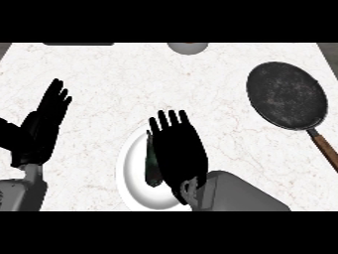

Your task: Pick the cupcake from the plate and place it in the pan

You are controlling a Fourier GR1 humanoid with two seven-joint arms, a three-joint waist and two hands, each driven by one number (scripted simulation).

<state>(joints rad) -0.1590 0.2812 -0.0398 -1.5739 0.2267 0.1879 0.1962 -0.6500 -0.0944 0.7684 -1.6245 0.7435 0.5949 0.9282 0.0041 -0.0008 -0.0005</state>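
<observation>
A white plate (pixel 136 171) lies on the marble counter near the front edge. A dark cupcake (pixel 153 167) shows as a thin sliver on it; my right hand (pixel 179 149) hides the rest. That hand hovers over the plate with its fingers straight and pointing away from me, its left edge against the cupcake. The black round pan (pixel 287 95) lies at the right, its brown handle (pixel 334 158) running toward the lower right. My left hand (pixel 39 126) rests open at the left, fingers up, away from the plate.
A grey rounded object (pixel 187 47) sits at the counter's far edge in the middle. A dark flat object (pixel 79 43) shows at the far edge, left of the middle. Bare marble lies between the plate and the pan.
</observation>
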